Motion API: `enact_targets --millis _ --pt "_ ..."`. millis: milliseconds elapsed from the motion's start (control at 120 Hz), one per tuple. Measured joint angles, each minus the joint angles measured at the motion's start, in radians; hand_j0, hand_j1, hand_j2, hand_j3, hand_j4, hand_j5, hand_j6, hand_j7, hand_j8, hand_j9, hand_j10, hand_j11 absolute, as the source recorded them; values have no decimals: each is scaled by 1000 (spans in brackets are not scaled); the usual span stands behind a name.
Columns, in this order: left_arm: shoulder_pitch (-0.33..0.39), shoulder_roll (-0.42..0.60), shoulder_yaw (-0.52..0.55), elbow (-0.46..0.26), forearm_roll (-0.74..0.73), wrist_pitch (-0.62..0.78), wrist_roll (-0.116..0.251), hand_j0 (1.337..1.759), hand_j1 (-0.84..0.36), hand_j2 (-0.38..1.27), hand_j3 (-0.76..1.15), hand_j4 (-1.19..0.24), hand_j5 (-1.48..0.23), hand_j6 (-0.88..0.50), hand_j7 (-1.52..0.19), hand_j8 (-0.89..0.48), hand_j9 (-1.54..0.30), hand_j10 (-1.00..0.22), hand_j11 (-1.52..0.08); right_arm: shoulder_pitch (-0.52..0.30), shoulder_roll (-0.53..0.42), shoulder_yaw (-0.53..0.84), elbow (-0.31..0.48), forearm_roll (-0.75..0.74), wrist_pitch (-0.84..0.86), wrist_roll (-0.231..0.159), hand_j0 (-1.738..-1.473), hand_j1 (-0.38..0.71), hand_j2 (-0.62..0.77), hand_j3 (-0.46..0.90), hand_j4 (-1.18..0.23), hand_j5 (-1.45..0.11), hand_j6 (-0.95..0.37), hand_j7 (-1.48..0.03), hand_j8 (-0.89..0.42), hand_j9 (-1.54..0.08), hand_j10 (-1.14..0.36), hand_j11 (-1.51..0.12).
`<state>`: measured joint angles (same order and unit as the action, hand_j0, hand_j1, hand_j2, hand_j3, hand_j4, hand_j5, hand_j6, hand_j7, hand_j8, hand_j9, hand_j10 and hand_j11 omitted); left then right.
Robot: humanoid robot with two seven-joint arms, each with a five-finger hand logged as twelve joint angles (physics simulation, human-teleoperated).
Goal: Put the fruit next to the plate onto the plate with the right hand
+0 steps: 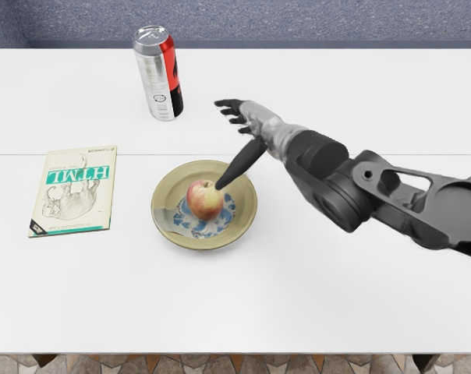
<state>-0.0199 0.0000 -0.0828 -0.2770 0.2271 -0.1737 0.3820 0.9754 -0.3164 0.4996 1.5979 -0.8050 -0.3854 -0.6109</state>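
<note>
Apple (205, 199): centre frame, lying in plate (162, 201) on counter (337, 312). Right robot hand (249, 128): up-right of apple, fingers spread, grasping nothing; one dark digit slants down to the apple's top.

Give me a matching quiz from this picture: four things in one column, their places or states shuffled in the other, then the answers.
1 apple
2 can
3 book
4 right hand

A lying flat, left of the plate
B open, fingers spread
C on the plate
D upright, far side of the table

Pairs: 1-C, 2-D, 3-A, 4-B
</note>
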Motion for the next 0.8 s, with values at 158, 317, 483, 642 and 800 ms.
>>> enact_targets --millis 158,317,483,642,800 --pt "0 0 0 0 0 0 0 1658 349 0 0 0 0 0 0 0 0 0 0 -252 -25 489 12 102 497 0 -1658 -275 25 0 -67 -94 -56 -90 -48 -94 -55 -92" --pt "-5 0 0 0 0 -1 0 1658 349 0 0 0 0 0 0 0 0 0 0 -491 -35 845 3 267 875 0 -1658 -297 9 0 -46 -63 -41 -61 -37 -62 -40 -62" --pt "1 0 1 0 0 -1 0 1658 349 0 0 0 0 0 0 0 0 0 0 -675 -43 1037 -64 446 972 0 -1658 -309 1 0 -34 -46 -32 -45 -30 -46 -32 -46" --pt "3 0 1 0 0 0 0 1658 349 0 0 0 0 1 0 1 0 0 0 -829 -88 1165 -95 571 991 0 -1658 -317 -1 0 -27 -37 -26 -36 -25 -37 -26 -37" --pt "3 0 1 0 0 0 0 1658 349 0 0 0 0 1 0 1 0 0 0 -918 -99 1286 -149 600 995 0 -1658 -320 -3 0 -24 -32 -23 -32 -23 -32 -24 -32"
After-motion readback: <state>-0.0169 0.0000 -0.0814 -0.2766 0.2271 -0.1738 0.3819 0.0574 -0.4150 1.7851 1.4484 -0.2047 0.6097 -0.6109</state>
